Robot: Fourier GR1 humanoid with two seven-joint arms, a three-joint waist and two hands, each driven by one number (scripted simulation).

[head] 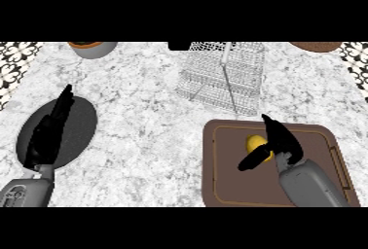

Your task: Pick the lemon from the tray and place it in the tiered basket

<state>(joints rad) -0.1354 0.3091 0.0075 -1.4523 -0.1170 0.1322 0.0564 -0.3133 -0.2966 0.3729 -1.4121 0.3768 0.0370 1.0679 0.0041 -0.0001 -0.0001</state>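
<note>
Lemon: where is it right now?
In the head view the lemon lies on the brown tray at the right, between the right hand's thumb and fingers, below the wire basket.

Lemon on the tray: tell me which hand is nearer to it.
Right. The right hand is at the lemon on the brown tray, thumb and fingers either side of it. The left hand hangs far across the counter, over a dark plate.

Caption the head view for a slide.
Right hand closing round the lemon on the tray; wire basket behind, left hand resting closed.
</note>
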